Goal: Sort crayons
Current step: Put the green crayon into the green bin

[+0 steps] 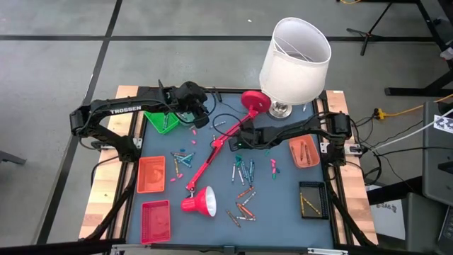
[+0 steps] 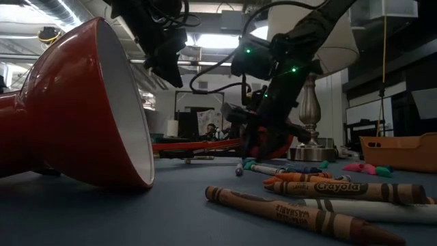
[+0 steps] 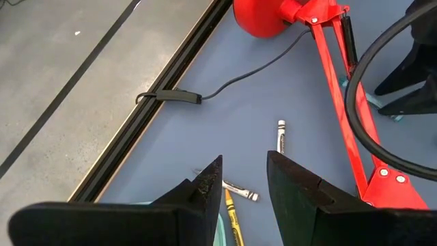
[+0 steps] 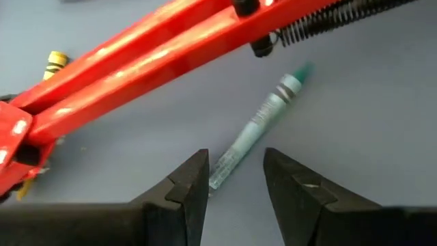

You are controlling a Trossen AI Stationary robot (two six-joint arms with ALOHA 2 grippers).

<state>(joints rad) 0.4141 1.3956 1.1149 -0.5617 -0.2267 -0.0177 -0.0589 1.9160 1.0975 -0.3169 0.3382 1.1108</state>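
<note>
Many crayons [image 1: 244, 202] lay scattered on the worktop [image 1: 283, 212]. Right end effector [image 4: 235, 179] hung low beside the lamp arm [image 4: 171, 55], fingers apart astride a teal crayon [image 4: 256, 130], likely lining up a pick. Left end effector [image 3: 244, 184] gaped, empty, by the green bin [image 1: 163, 120].

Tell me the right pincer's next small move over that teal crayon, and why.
Probably lower straight down and close. The right pincer hangs open with the teal crayon lying loose on the mat, its near end between the fingertips. The red lamp arm lies just beyond, so keep the descent short and vertical.
</note>
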